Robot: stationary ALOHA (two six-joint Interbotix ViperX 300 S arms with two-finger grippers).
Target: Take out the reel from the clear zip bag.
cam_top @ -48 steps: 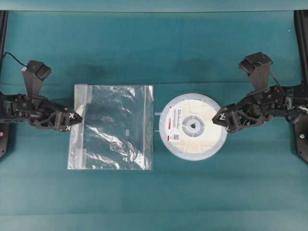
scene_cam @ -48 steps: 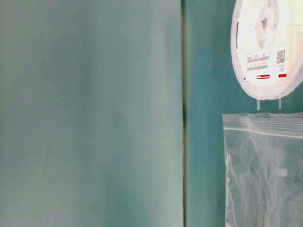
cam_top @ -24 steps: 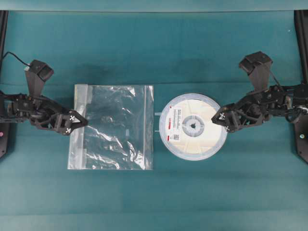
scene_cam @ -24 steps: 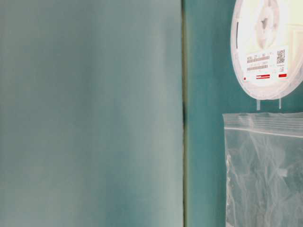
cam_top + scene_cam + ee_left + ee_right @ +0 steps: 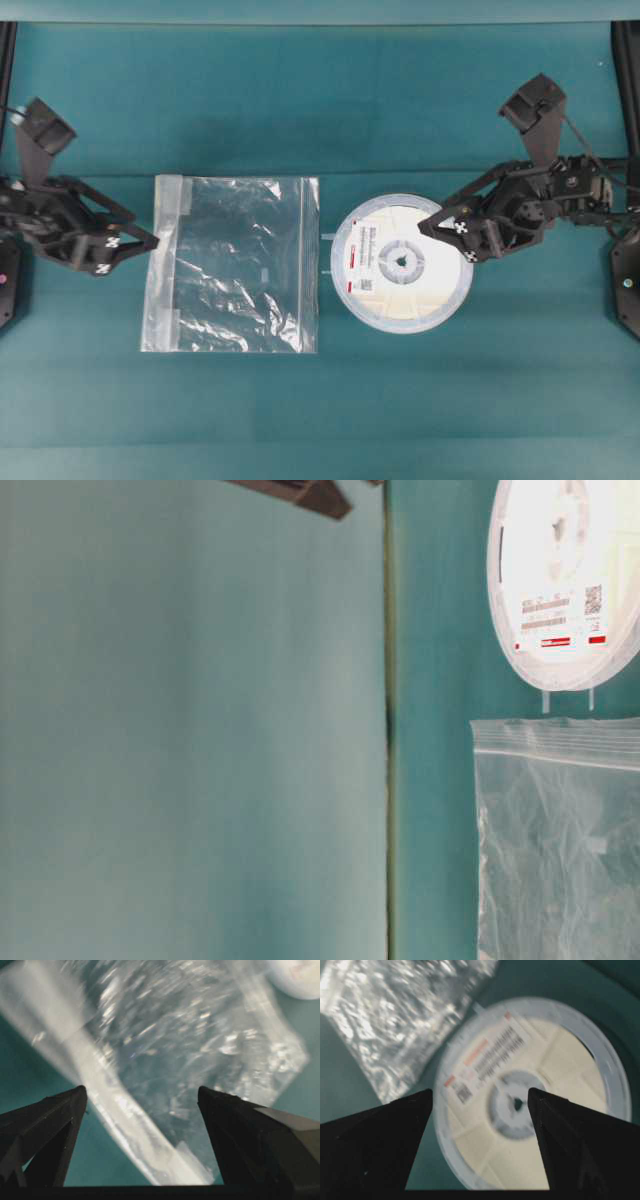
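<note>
The reel [image 5: 400, 263] lies flat on the teal table, outside the clear zip bag [image 5: 235, 265] and just right of it, label up. The bag lies flat and looks empty, with a whitish strip along its left edge. My left gripper [image 5: 140, 246] is open and empty just left of that edge; the left wrist view shows the gripper [image 5: 142, 1094] over the strip of the bag [image 5: 165, 1050]. My right gripper [image 5: 445, 232] is open and empty above the reel's right part; the right wrist view shows the gripper [image 5: 480, 1091] over the reel [image 5: 555, 1075]. The table-level view shows the reel [image 5: 560, 580] and the bag [image 5: 560, 830].
Teal cloth covers the table [image 5: 320, 400]. Black arm frames stand at the left edge [image 5: 6, 290] and right edge [image 5: 630, 290]. A dark part of an arm [image 5: 300, 492] shows at the top of the table-level view.
My left gripper drew back to the left, off the bag's edge. My right gripper moved left and up over the reel's right rim. Reel and bag have not moved.
</note>
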